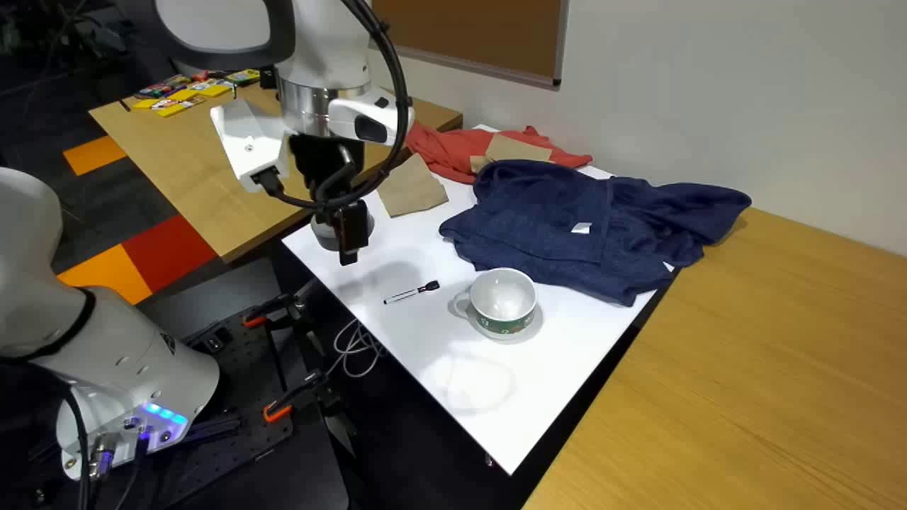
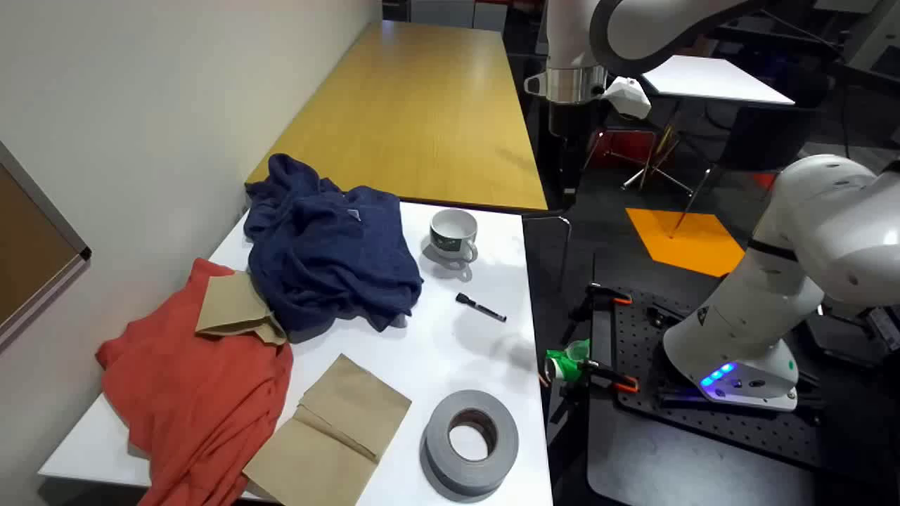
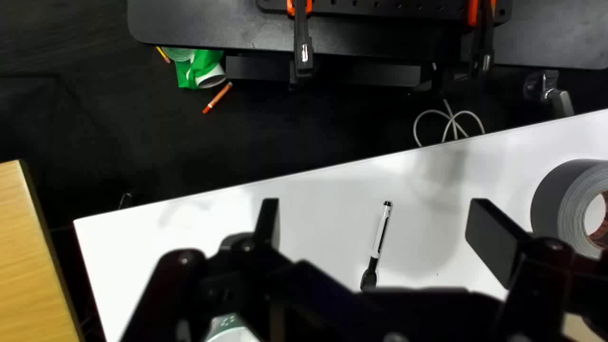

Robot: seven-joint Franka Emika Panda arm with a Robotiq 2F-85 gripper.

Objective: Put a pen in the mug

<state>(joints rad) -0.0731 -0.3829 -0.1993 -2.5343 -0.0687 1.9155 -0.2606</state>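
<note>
The pen (image 1: pixel 411 292) is slim, with a white barrel and a black cap. It lies flat on the white table in both exterior views (image 2: pixel 481 307). The mug (image 1: pixel 502 301) is white with a green patterned band and stands upright beside the pen, also seen in an exterior view (image 2: pixel 452 237). In the wrist view only part of the mug (image 3: pixel 228 327) shows at the bottom, behind the gripper. My gripper (image 1: pixel 351 237) is open and empty, raised above the table. In the wrist view the pen (image 3: pixel 378 244) appears between the spread fingers (image 3: pixel 380 228), well below them.
A navy cloth (image 1: pixel 545 212) lies beside the mug. A red cloth (image 2: pixel 204 372), brown paper pieces (image 2: pixel 358 400) and a grey tape roll (image 2: pixel 441 439) are on the white table (image 3: pixel 313 204). A wooden table (image 1: pixel 744 354) adjoins it. The robot-side edge drops to dark floor.
</note>
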